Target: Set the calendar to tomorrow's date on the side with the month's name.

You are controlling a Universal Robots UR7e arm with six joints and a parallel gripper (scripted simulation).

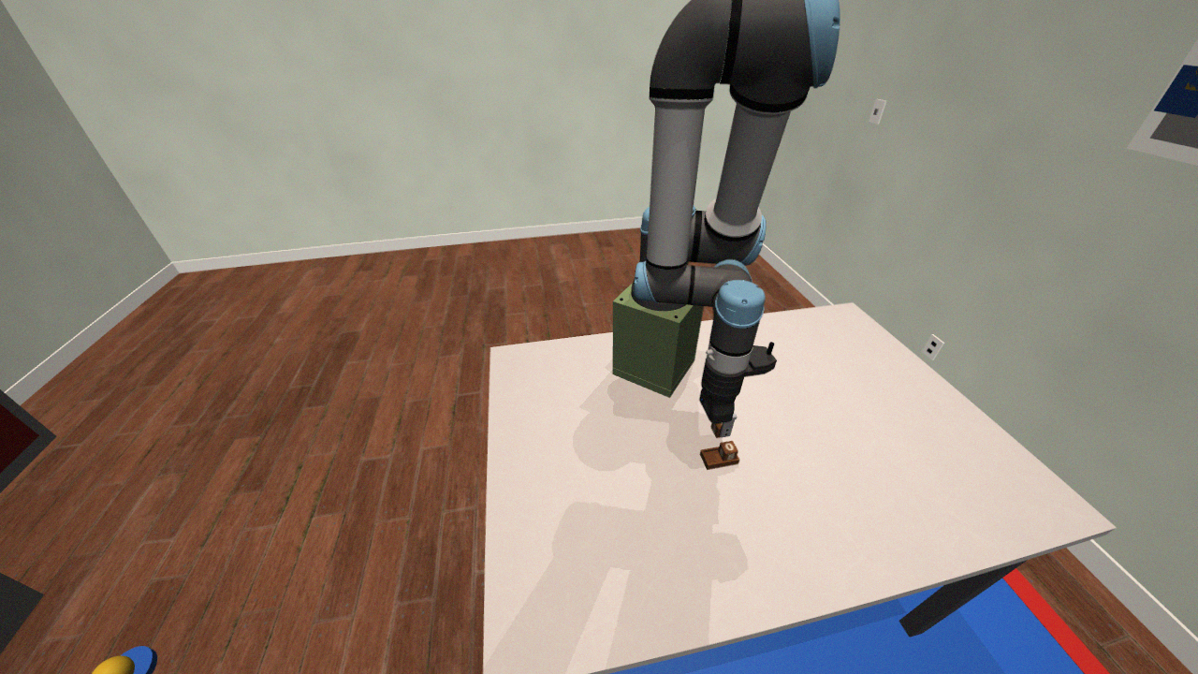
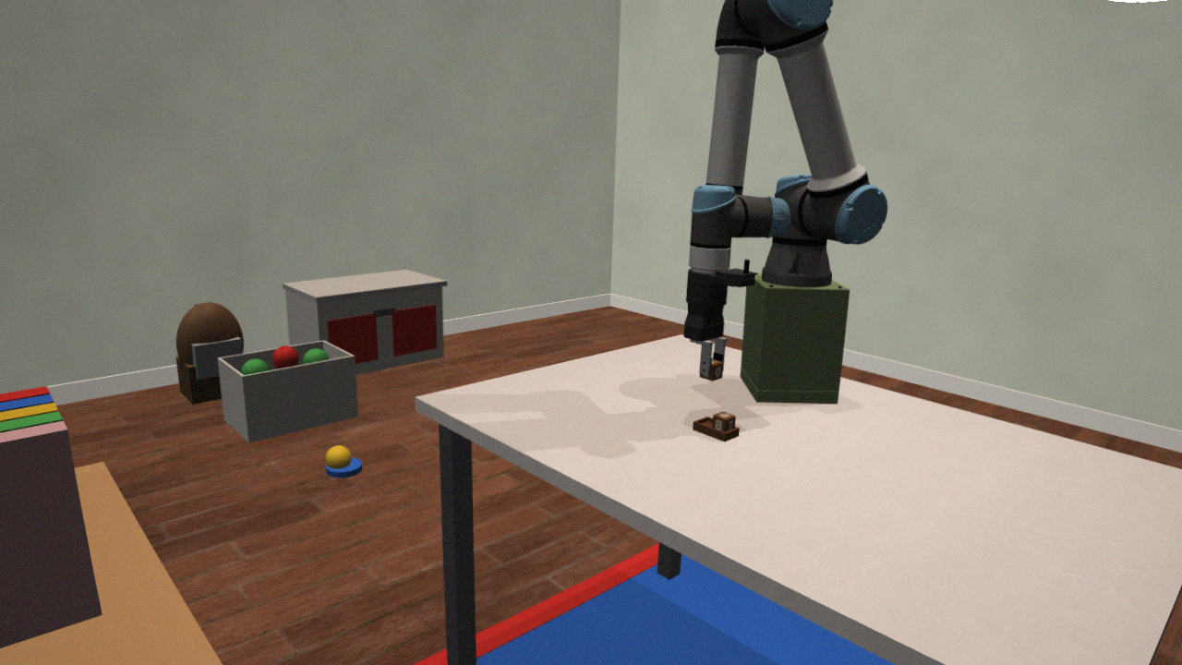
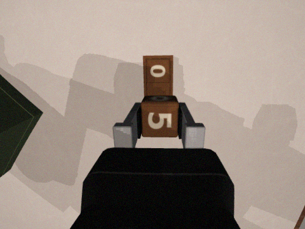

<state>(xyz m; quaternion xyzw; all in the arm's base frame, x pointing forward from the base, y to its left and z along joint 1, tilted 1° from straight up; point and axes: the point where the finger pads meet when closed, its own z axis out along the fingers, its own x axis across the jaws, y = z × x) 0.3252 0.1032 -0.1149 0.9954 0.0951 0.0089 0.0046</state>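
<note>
the gripper [image 3: 159,131] is gripping the cube marked 5 [image 3: 159,119], hanging above the tray [image 2: 716,428]. the cube marked 0 [image 3: 157,74] is sitting in the tray near the table's [image 1: 838,503] middle.

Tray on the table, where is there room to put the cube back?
The tray has a bare half, beside the cube standing there, that fits the held cube. The table between tray and near edge is roomy. By the green pedestal it is crowded.

Cubes [image 3: 159,119] wood-brown, matt, pale painted digits. Tray [image 2: 707,427] dark wood. Table [image 1: 838,469] smooth matt off-white. Floor [image 1: 276,402] glossy wood planks. Gripper [image 3: 159,131] matt black, grey fingers.
</note>
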